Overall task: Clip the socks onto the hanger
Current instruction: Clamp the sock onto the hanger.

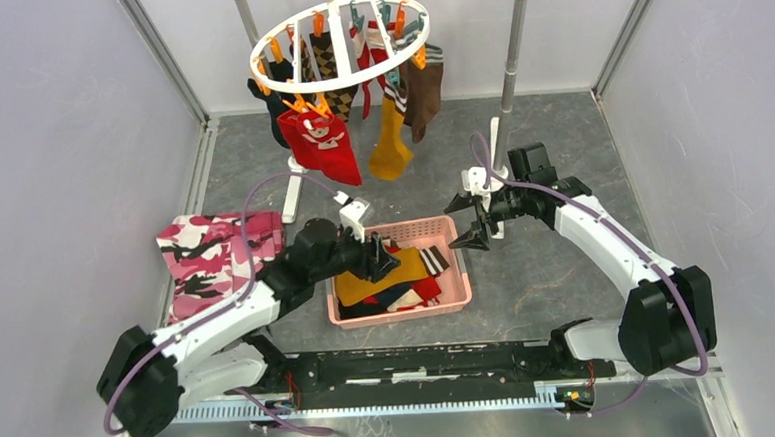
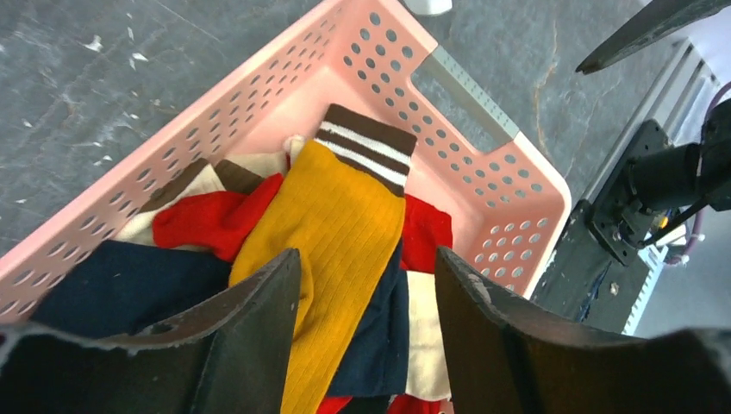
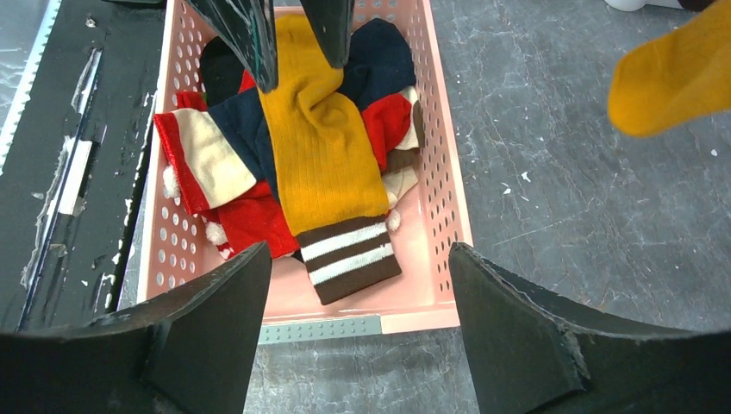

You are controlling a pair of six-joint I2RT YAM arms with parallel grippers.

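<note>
The white round hanger (image 1: 339,41) hangs at the back with orange and teal clips; several socks hang from it, among them a red one (image 1: 325,147), a mustard one (image 1: 390,148) and a brown one (image 1: 424,96). A pink basket (image 1: 455,295) holds loose socks. On top lies a mustard sock (image 2: 332,233) with a brown-and-white striped cuff, also in the right wrist view (image 3: 323,155). My left gripper (image 2: 366,267) is open just above the sock pile, straddling the mustard sock. My right gripper (image 3: 353,259) is open and empty over the basket's right end (image 3: 345,328).
A pink-white-black camouflage cloth (image 1: 210,253) lies left of the basket. The metal rack's poles (image 1: 513,62) stand at the back. Grey walls close in both sides. The black base rail (image 1: 421,362) runs along the near edge.
</note>
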